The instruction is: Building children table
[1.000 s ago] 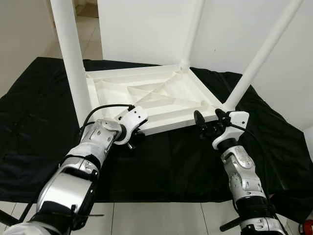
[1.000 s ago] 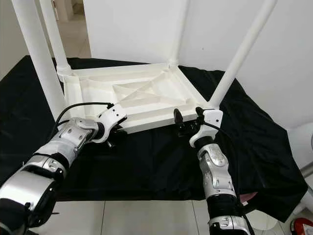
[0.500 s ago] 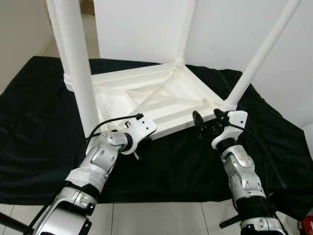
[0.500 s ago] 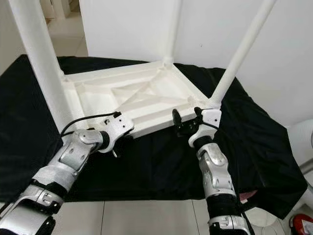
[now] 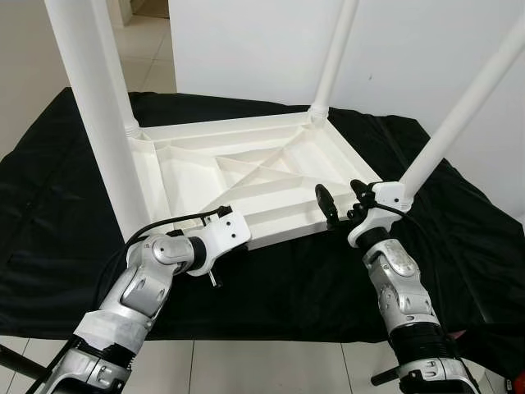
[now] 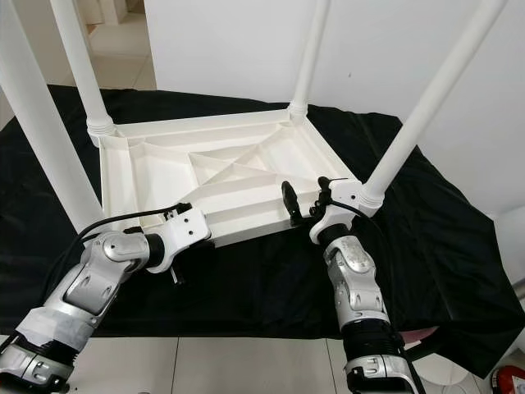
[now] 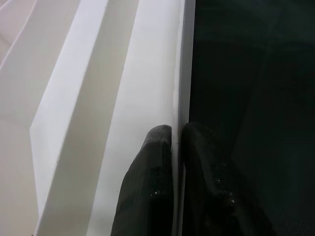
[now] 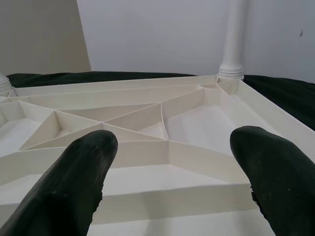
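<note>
upturned white table (image 5: 246, 176) on black cloth (image 5: 49, 213); left gripper (image 5: 220, 261) and right gripper (image 5: 340, 202) at its near rim.

Four white legs (image 5: 94, 123) are running out past the top edge, their ends cut off. The left gripper (image 5: 215, 275) is hiding its fingers (image 7: 147, 196) under its white housing in the eye views. The cloth (image 5: 57, 205) is covering the bench entirely.

You've got a plain white table (image 5: 246, 168), ribbed underside, white legs (image 5: 94, 123) | plain black cloth (image 5: 49, 189) beneath it | silver arms (image 5: 143, 283) near, left and right | white wrist housings (image 5: 225, 234) | black fingers (image 8: 86, 162) | pale tiled floor (image 5: 152, 49) far left
</note>
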